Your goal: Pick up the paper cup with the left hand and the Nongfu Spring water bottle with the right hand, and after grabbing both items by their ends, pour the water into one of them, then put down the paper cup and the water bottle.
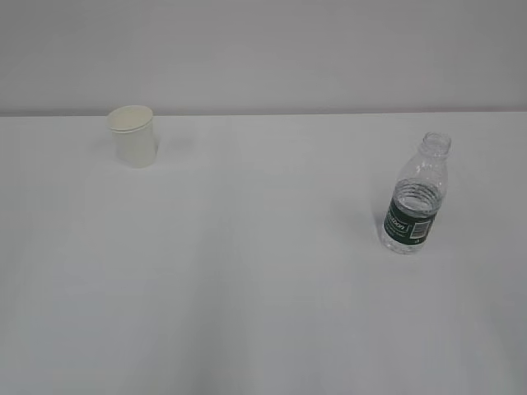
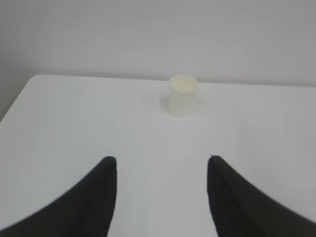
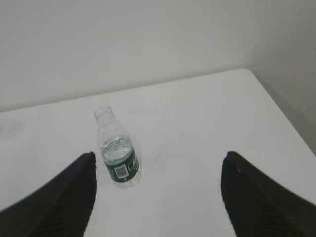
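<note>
Paper cup [image 1: 132,136] is standing upright in the upper left of the exterior frame, on the white table [image 1: 247,271], near the far edge by the wall [image 1: 263,49]. Nongfu Spring water bottle [image 1: 416,196] is standing upright at right of centre in the same frame, uncapped, well apart from the cup. The water [image 1: 412,197] is sitting a little above the green label, roughly half the bottle's height. No arm is showing in the exterior frame.

Left wrist view: left hand [image 2: 162,168] is showing both fingers along the bottom edge with a clear gap between them and nothing in it; jaws parted, empty. The cup is sitting above centre of this frame, well apart from the fingertips, roughly in line with the gap.

Right wrist view: right hand [image 3: 159,165] is showing fingers in the lower corners, spread wide and empty. The bottle is appearing left of centre, near the left finger but not touching it, off the midline of the gap.

Progress, judged: both items are resting on the table with neither hand on them. Whether any water is sitting in the cup cannot be told from these views, so I cannot tell if this is before the pick-up or after the put-down. If before, everything is remaining: both grasps, lift, pour, set-down.
</note>
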